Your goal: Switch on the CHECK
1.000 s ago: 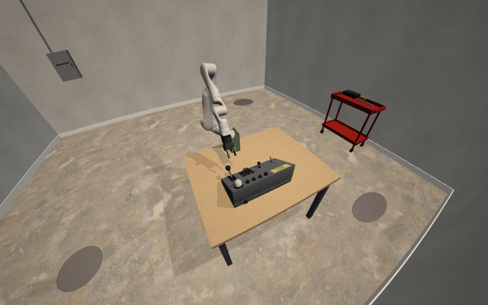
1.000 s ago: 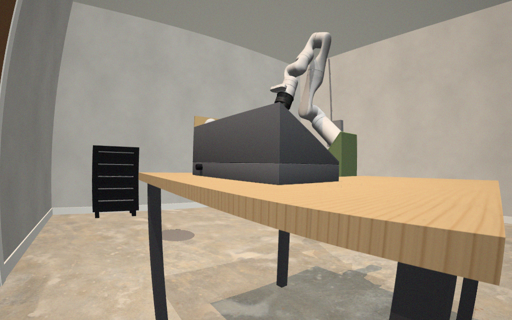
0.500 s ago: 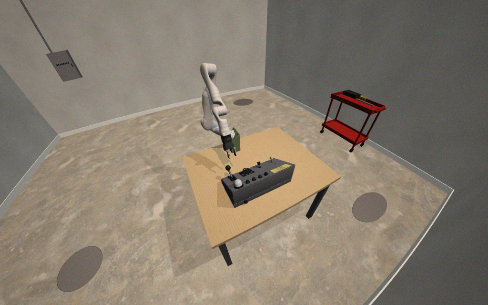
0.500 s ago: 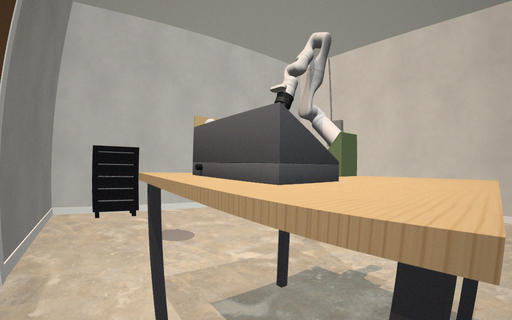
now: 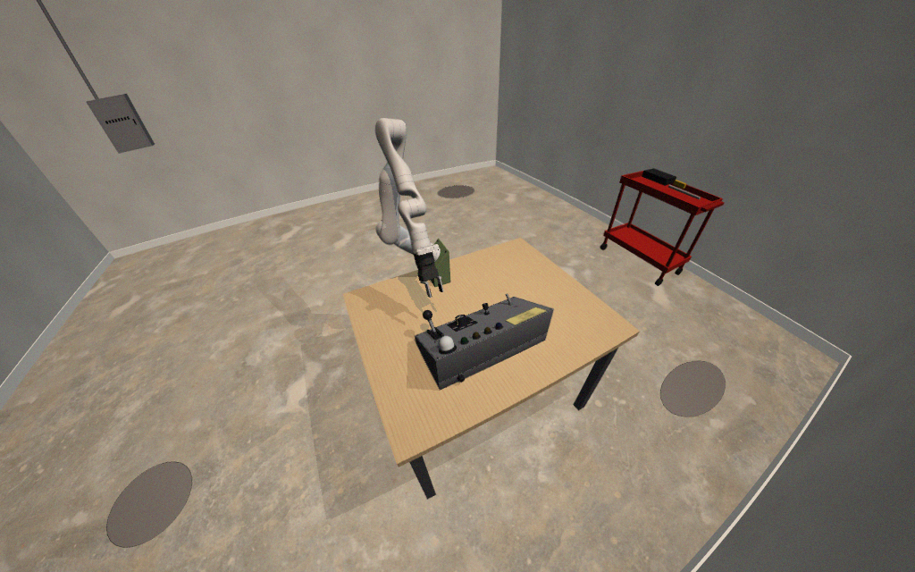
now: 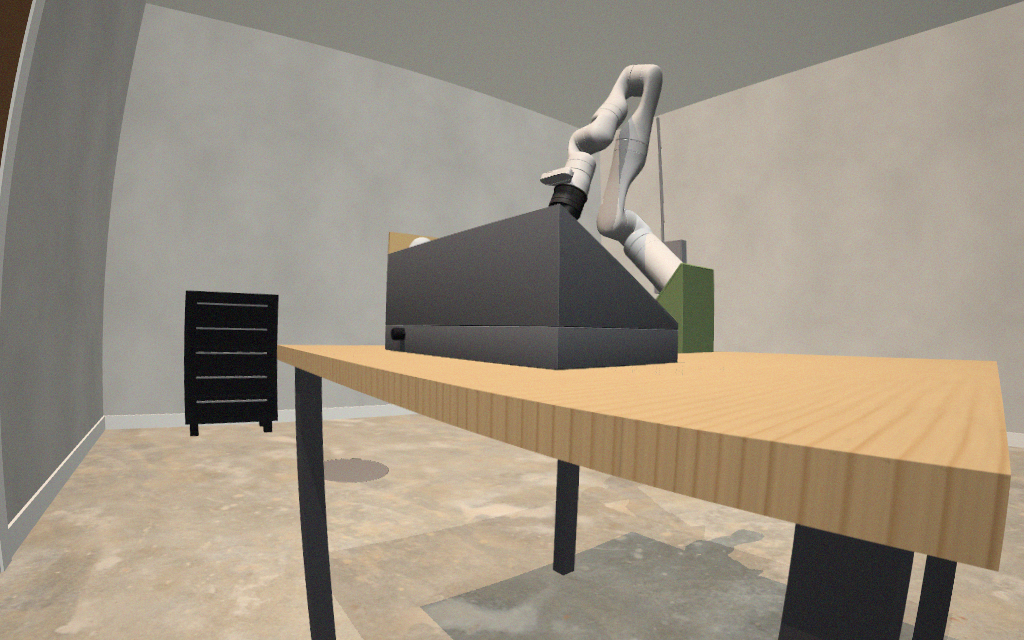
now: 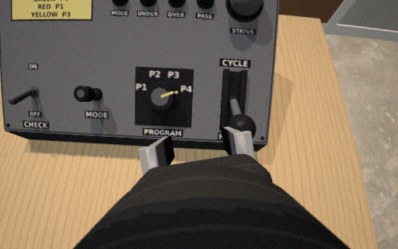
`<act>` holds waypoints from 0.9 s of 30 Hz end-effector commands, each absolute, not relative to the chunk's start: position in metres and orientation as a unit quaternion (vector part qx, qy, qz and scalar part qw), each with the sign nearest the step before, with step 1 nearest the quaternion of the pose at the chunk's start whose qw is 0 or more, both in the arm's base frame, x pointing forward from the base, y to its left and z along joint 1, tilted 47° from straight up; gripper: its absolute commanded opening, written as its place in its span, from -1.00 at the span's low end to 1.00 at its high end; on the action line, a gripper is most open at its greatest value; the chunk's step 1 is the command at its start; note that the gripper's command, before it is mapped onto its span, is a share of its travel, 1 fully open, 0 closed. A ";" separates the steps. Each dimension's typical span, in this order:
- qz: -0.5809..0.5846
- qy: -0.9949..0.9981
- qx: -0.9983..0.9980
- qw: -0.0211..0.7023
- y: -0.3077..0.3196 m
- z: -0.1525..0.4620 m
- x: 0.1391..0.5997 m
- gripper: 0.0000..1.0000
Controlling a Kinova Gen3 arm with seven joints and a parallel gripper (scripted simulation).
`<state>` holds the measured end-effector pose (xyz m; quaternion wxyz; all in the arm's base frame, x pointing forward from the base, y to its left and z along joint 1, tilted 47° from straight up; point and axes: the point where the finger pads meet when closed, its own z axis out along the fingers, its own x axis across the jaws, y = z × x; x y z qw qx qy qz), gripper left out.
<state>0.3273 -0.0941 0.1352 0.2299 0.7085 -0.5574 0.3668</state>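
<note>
The grey console [image 5: 483, 342] stands on the wooden table [image 5: 482, 340]; it also shows in the wrist view [image 7: 134, 66]. The CHECK toggle [image 7: 22, 96] sits at the panel's lower left and its lever leans towards OFF. My gripper [image 7: 197, 142] is open and empty, above the console's near edge below the PROGRAM knob [image 7: 161, 97]. Its right finger is close to the black ball of the CYCLE lever [image 7: 241, 124]. In the top view the gripper [image 5: 432, 286] hangs behind the console's left end. In the exterior view the console [image 6: 528, 290] hides the fingers.
A MODE push knob [image 7: 87, 93] lies between CHECK and PROGRAM. Small lamps and a STATUS dome [image 7: 245, 8] line the panel's top edge. A green block [image 5: 442, 264] stands at the arm's base. A red cart [image 5: 659, 222] and a black drawer cabinet [image 6: 230, 360] stand off the table.
</note>
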 end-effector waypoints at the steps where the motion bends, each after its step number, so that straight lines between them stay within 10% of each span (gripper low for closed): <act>1: 0.367 -0.557 0.709 0.229 -0.094 0.135 0.328 1.00; 27: 0.367 -0.557 0.709 0.229 -0.083 0.145 0.323 1.00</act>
